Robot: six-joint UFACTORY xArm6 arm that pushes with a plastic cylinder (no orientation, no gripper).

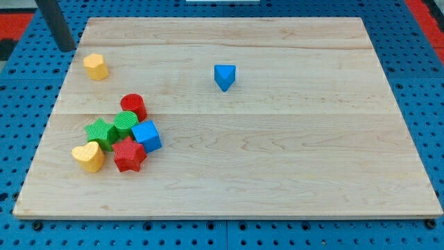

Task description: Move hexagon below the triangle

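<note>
A yellow hexagon block [96,67] lies near the board's upper left corner. A blue triangle block [224,76] lies near the top middle, well to the view's right of the hexagon and at about the same height. My dark rod comes down at the view's top left. My tip [66,49] sits just off the board's left edge, up and left of the yellow hexagon, with a small gap between them.
A cluster lies at the board's left, below the hexagon: a red cylinder [133,106], a green round block [125,123], a green star [100,132], a blue cube [146,136], a red star [129,155] and a yellow heart [89,156]. Blue pegboard [28,104] surrounds the wooden board.
</note>
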